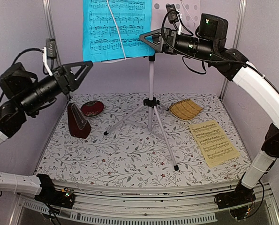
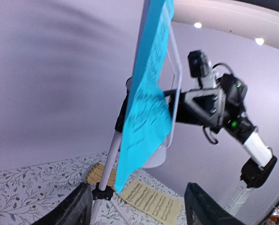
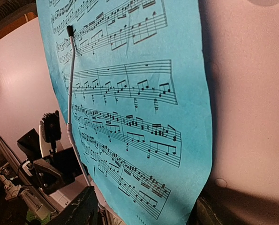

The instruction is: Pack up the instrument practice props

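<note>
- One blue music sheet [image 1: 116, 28] hangs on the desk of the music stand [image 1: 151, 89], which stands upright mid-table.
- The right gripper [image 1: 147, 42], jaws apart, sits at the sheet's lower right edge.
- The left gripper [image 1: 85, 72], jaws apart, hovers left of the sheet.
- The metronome [image 1: 77, 121] stands on the table [image 1: 130, 159] at left, and the pale-yellow sheet [image 1: 214, 143] lies at right.

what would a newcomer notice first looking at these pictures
The bright blue music sheet on the tall silver tripod music stand, back centre, with the right gripper open at its lower right corner. Then the dark red-brown pyramid metronome at left and the pale-yellow music sheet lying flat at right.
</note>
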Tool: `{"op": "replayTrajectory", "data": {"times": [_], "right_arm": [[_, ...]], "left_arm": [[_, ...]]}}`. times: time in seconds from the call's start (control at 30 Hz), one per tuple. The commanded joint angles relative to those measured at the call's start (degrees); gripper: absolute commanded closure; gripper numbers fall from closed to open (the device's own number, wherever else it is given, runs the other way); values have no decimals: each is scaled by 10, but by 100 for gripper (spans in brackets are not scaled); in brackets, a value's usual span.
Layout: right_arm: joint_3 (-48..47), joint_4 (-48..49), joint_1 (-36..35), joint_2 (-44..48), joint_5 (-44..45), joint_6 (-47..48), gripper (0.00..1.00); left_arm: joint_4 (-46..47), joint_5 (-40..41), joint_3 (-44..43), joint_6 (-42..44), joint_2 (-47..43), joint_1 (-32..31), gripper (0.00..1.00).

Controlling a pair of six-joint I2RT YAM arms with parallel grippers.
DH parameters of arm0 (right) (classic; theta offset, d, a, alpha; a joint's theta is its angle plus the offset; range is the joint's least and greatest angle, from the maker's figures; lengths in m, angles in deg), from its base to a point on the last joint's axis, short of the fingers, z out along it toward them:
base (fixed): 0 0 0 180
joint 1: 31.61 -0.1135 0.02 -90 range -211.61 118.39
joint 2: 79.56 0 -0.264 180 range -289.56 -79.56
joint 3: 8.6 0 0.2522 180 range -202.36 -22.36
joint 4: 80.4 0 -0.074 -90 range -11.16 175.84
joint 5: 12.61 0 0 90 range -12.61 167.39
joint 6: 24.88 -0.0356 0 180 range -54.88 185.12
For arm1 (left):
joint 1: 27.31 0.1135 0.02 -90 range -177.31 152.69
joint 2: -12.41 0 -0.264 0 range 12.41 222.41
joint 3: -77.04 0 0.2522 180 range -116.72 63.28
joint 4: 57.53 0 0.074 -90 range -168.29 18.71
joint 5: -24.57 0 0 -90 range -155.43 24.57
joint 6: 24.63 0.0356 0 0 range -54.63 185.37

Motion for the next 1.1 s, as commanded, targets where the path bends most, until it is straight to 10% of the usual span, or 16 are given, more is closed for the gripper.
{"op": "replayTrajectory", "data": {"times": [0.0,0.5,1.07], "right_arm": [[-15,34,3,-13,-23,-24,38],[19,108,4,-3,-2,-53,96],[108,155,4,53,31,-48,98]], "left_arm": [[-59,-38,-91,42,-4,2,34],[-53,-102,-274,47,137,-47,42],[7,29,-328,24,225,-59,34]]}}
